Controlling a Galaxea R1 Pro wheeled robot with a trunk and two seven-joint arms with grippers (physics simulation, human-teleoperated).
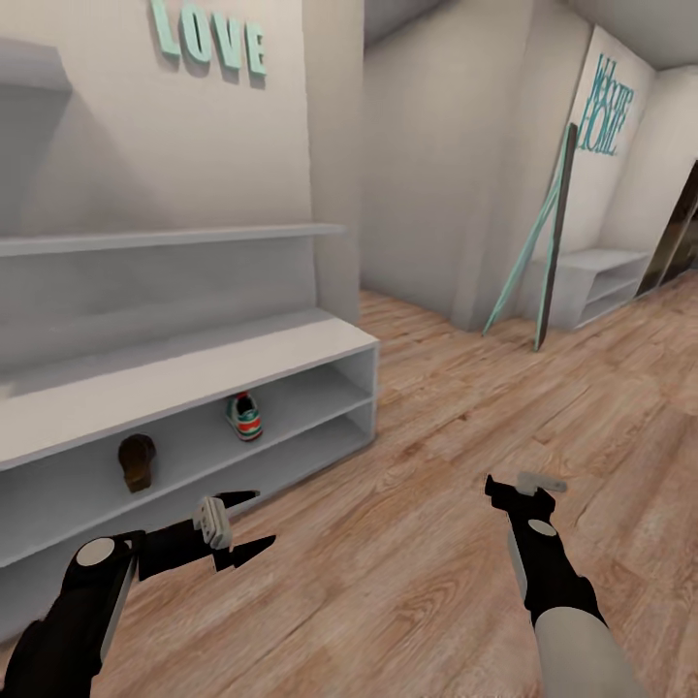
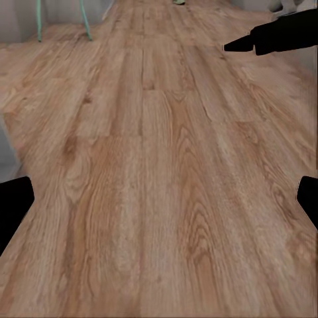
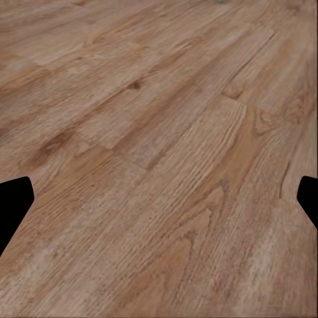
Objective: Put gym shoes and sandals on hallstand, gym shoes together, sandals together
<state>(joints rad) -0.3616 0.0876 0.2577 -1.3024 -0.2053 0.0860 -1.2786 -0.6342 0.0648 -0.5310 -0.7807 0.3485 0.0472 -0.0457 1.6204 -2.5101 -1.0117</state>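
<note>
My left arm, black with a grey elbow cap, reaches forward low, and my left black two-finger gripper (image 1: 247,523) has its pointed fingers spread wide, nothing between them. My right arm, black forearm over a grey sleeve, stretches ahead, and my right black gripper (image 1: 523,485) also stands open and empty, fingertips (image 3: 14,202) parted at the edges of its wrist view.
</note>
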